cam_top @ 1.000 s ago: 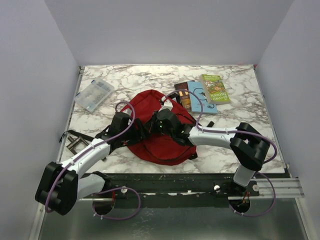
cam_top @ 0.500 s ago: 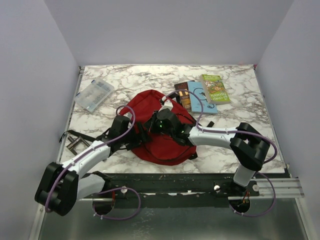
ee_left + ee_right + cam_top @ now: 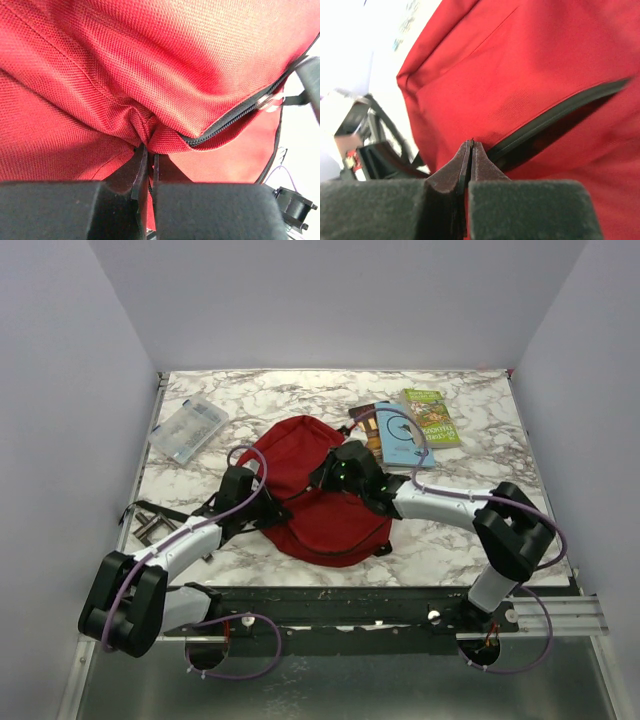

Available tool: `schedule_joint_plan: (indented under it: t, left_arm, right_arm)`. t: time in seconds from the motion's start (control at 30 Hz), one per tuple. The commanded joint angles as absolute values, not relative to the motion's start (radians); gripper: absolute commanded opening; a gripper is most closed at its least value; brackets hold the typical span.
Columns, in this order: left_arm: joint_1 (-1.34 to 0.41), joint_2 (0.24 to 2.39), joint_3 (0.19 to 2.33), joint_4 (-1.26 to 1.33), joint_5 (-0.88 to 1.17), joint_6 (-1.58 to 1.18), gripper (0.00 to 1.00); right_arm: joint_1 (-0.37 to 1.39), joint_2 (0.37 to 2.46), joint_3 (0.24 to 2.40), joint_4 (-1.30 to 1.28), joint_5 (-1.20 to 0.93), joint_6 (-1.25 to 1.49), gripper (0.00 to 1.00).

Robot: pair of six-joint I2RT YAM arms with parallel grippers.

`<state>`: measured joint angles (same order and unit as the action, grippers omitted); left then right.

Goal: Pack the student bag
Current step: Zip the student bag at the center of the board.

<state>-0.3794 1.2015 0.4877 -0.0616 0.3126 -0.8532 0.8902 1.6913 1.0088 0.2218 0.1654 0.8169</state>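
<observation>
— How did our arms sit?
— Both bent inward over the backpack (image 3: 290, 450) on the marble table (image 3: 450, 530). Our left gripper (image 3: 146, 150) pinched its fabric, and our right gripper (image 3: 471, 145) was closed at the zipper (image 3: 555, 115).
— The room?
— We saw pale walls (image 3: 330, 300).

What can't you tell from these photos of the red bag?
- Inside of the student bag: every view, fabric covers it.
- What the right end effector pinches, if anything: right wrist view, its shut jaws hide it.
- Book titles: top view, too small.
- Clear case contents: top view, too small.
</observation>
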Motion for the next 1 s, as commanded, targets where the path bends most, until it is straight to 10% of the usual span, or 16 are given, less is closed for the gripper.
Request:
schedule_joint_plan:
  t: [0.0,0.47,0.57,0.7,0.97]
  left_arm:
    - [-0.338,1.183,0.414,-0.13,0.288,-0.835,0.0]
    - [-0.319,1.092,0.432,-0.197,0.297,-0.795,0.0]
    - [-0.318,1.076,0.447,-0.202,0.305,-0.78,0.0]
    - [-0.31,1.039,0.472,-0.242,0.295,-0.772,0.25]
    - [-0.304,0.974,0.529,-0.308,0.267,-0.732,0.69]
  right_arm:
    - [0.732,1.608,1.017,0.275,0.121,0.746,0.01]
    - [0.452,1.759,1.158,0.006,-0.15,0.469,0.01]
    - [0.453,1.731,1.16,-0.131,-0.156,0.438,0.25]
    - [0.452,1.637,1.102,-0.243,-0.097,0.427,0.55]
    - [0.452,1.496,0.903,-0.284,-0.15,0.465,0.61]
